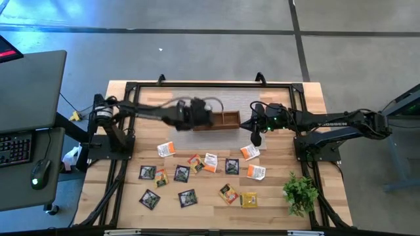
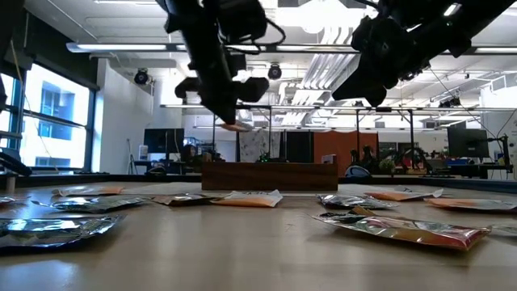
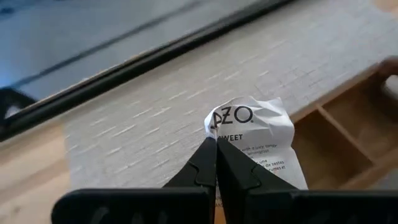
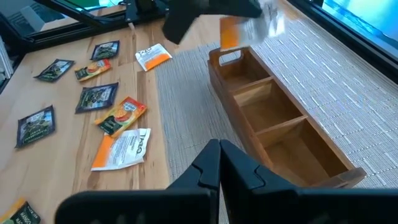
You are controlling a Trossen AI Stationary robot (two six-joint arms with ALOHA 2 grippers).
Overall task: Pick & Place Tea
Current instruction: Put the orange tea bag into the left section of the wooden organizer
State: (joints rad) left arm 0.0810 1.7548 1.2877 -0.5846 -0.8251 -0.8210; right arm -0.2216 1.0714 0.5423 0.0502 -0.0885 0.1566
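Observation:
My left gripper (image 1: 197, 117) is shut on a white-and-orange tea sachet (image 3: 255, 134). It holds the sachet in the air over the left end of the brown three-compartment wooden tray (image 1: 228, 120). The low view shows the sachet (image 2: 236, 126) above the tray (image 2: 269, 175). My right gripper (image 4: 219, 146) is shut and empty. It hovers above the tray's right end (image 1: 254, 133). Several more sachets lie flat on the table's near half: white-and-orange (image 1: 166, 149), dark grey-green (image 1: 182, 173) and yellow (image 1: 249, 199). My left gripper pinches the crumpled white sachet near one edge (image 3: 231, 138) between its two fingers. The sachet is lifted clear of the tray and the mat. In the low view it sticks out sideways below the fingers.
The tray stands on a grey woven mat (image 4: 186, 81) at the table's far middle. A small green plant (image 1: 300, 191) stands at the near right corner. A black frame (image 1: 131, 88) runs around the table. A desk with a keyboard and mouse (image 1: 26, 144) stands to the left.

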